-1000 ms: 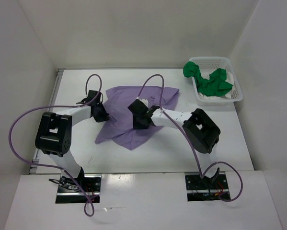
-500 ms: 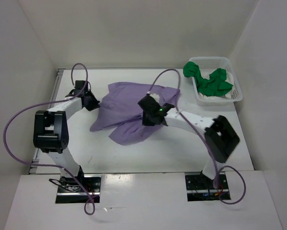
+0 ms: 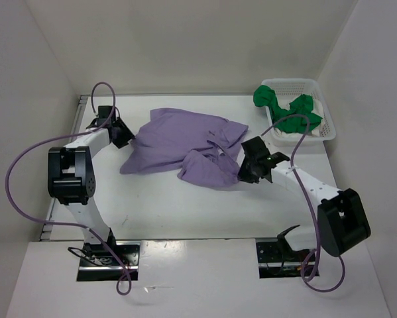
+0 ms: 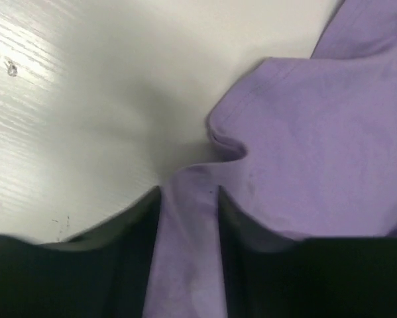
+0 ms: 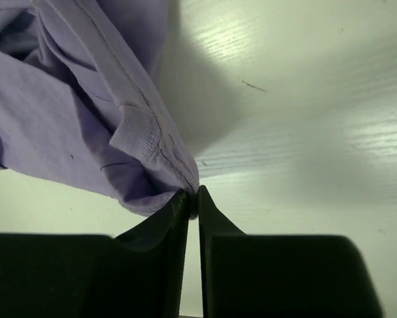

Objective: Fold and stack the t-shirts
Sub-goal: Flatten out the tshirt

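The lavender-purple t-shirt (image 3: 178, 142) lies rumpled across the middle of the table, stretched between both grippers. My left gripper (image 3: 123, 136) is partly open around the shirt's left edge; the cloth (image 4: 304, 132) runs between its fingers (image 4: 128, 265). My right gripper (image 3: 241, 169) is shut on a hemmed corner of the shirt (image 5: 145, 142) at its right end, just above the table. The green t-shirt (image 3: 287, 112) is bunched in the basket at the back right. A bit of white cloth (image 3: 319, 109) shows under it.
The white mesh basket (image 3: 327, 129) stands at the back right against the wall. White walls close the table on the left, back and right. The purple cables loop above both arms.
Both grippers have moved apart, the left to the back left and the right to the right, pulling the purple shirt out wider and flatter between them.
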Controlling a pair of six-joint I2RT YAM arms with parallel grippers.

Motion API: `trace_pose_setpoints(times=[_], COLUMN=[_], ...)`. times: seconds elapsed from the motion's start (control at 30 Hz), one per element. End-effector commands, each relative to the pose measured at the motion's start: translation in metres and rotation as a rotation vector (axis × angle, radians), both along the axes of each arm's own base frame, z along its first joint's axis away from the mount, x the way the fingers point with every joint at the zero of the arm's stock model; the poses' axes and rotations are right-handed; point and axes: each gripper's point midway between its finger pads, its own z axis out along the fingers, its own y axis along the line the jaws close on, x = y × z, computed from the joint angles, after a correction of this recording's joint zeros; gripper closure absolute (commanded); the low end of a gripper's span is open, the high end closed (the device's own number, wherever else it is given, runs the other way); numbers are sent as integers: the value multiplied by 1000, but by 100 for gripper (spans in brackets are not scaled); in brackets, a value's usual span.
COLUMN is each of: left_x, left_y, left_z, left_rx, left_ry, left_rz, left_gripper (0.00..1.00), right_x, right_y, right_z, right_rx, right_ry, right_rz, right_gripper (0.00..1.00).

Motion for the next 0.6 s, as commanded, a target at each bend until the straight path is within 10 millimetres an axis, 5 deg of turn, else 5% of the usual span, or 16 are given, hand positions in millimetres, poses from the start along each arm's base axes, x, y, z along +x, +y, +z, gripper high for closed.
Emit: trace_pose_setpoints(times=[0.0, 0.03, 0.07, 0.1, 0.13, 0.2, 0.23, 0.27, 0.33, 0.37, 0.4, 0.5, 0.53, 0.57], left_x=[-1, -15, -21, -31, -47, -65, -82, -88, -98, -103, -108, -113, -114, -113], left_y=[13, 10, 15, 15, 13, 11, 15, 14, 12, 9, 8, 2, 0, 0], left_z=[33, 41, 44, 55, 44, 53, 41, 51, 48, 42, 34, 14, 11, 6], left_rx=[31, 24, 19, 20, 17, 18, 22, 16, 0, -10, -21, -60, -70, -77], left_ry=[-77, -96, -102, -114, -70, -84, -47, -75, -65, -51, -28, 17, 27, 37], left_rz=[26, 19, 39, 40, 39, 39, 54, 64, 81, 73, 85, 90, 83, 91], left_gripper=[49, 35, 7, 0, 0, 0, 7, 21, 33, 37, 41, 47, 47, 47], right_x=[-16, -19, -23, -25, -27, -18, -4, 2, 26, 37, 45, 73, 87, 93], right_y=[1, 3, 13, 17, 20, 25, 26, 25, 31, 37, 46, 85, 98, 108], right_z=[6, 11, 13, 13, 11, 26, 46, 58, 89, 96, 99, 77, 84, 64], right_rx=[56, 66, 76, 77, 69, 62, 51, 38, 25, 31, 41, 83, 109, 95], right_ry=[5, -14, -20, -19, -6, -41, -103, -130, -214, -248, -267, -210, -223, -188], right_rz=[-38, -26, 1, 16, 28, 54, 46, 47, 65, 78, 123, 232, 246, 276], right_gripper=[85, 83, 79, 76, 73, 59, 56, 52, 51, 52, 65, 82, 82, 82])
